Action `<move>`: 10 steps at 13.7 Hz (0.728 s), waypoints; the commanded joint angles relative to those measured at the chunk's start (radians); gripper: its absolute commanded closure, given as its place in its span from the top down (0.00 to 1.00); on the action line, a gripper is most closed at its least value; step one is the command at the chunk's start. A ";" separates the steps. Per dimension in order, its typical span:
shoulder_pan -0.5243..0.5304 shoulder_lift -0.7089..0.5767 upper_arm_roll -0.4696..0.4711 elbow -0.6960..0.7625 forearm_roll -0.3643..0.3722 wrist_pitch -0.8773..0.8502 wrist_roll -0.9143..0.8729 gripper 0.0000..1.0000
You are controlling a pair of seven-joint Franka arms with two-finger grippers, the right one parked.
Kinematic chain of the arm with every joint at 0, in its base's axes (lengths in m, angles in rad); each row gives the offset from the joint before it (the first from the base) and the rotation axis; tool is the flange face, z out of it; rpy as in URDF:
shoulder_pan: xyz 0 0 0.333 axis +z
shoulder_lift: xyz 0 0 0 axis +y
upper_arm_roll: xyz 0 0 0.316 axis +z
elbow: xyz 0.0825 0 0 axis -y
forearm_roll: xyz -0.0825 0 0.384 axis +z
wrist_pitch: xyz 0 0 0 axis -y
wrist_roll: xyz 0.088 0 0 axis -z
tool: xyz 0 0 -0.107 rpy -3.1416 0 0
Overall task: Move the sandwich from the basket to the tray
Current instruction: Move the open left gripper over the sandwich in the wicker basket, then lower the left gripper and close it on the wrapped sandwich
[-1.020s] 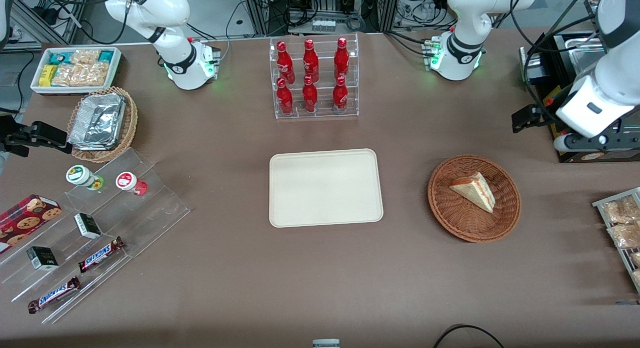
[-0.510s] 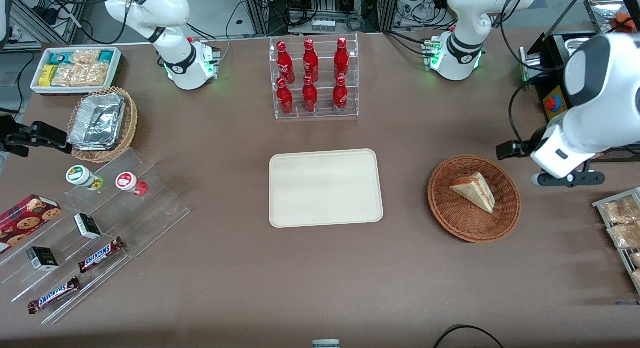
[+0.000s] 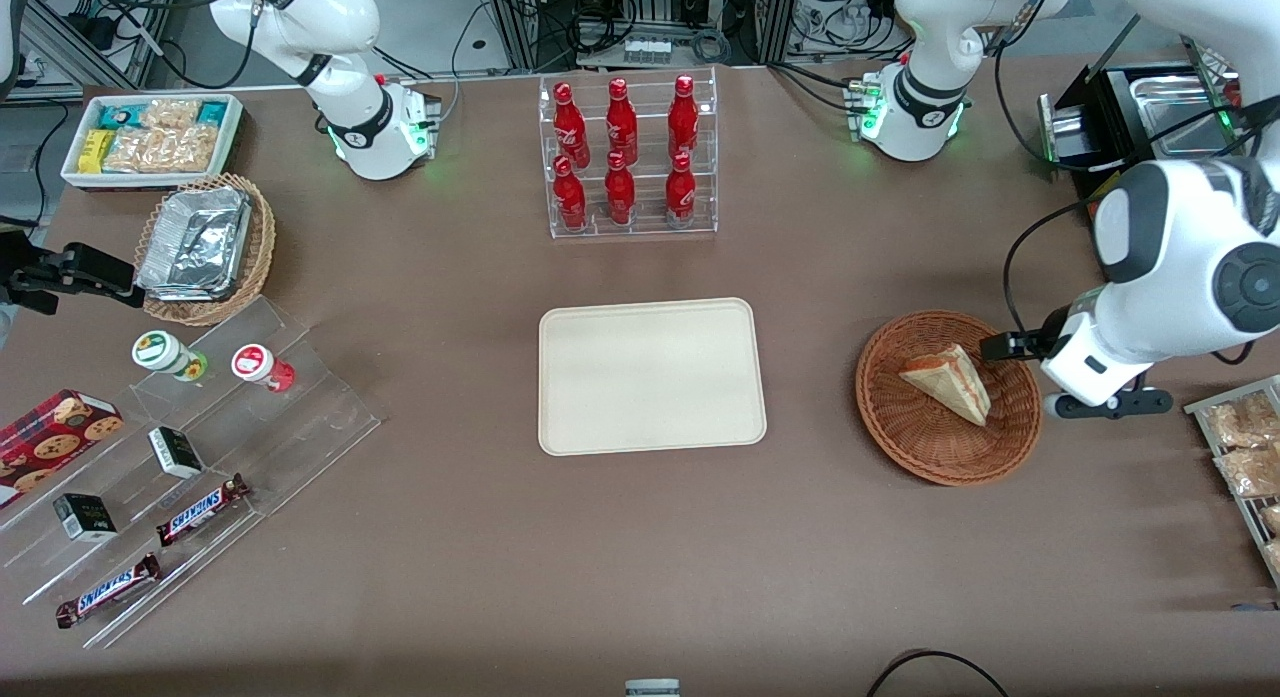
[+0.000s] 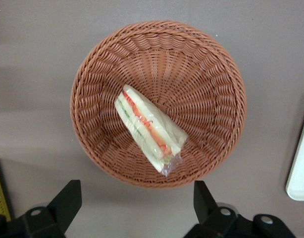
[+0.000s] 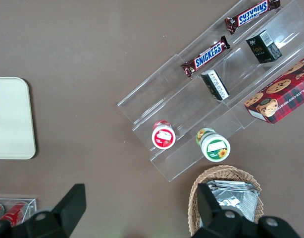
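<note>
The sandwich (image 3: 948, 382) (image 4: 149, 128), a pale wedge in clear wrap with red and green filling, lies in the reddish-brown woven basket (image 3: 900, 432) (image 4: 92, 74). The cream tray (image 3: 650, 375) (image 4: 300, 173) lies flat at the table's middle with nothing on it. My left gripper (image 3: 1080, 372) (image 4: 134, 201) hangs above the table just outside the basket's rim, on the working arm's side. It is open, its two black fingers (image 4: 68, 198) spread wide with only bare table between them.
A clear rack of red bottles (image 3: 628, 157) stands farther from the camera than the tray. A wire rack of snack packets (image 3: 1245, 457) sits well away from the gripper. A stepped acrylic stand (image 3: 190, 457), a tan foil-filled basket (image 3: 205, 247) and a white bin (image 3: 150, 137) lie toward the parked arm's end.
The left arm has swung nearer the camera and toward the basket, from beside the black box to the basket's rim. Sandwich, basket and tray have not moved.
</note>
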 commanded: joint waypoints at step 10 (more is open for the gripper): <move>-0.002 -0.012 -0.009 -0.153 -0.002 0.226 -0.639 1.00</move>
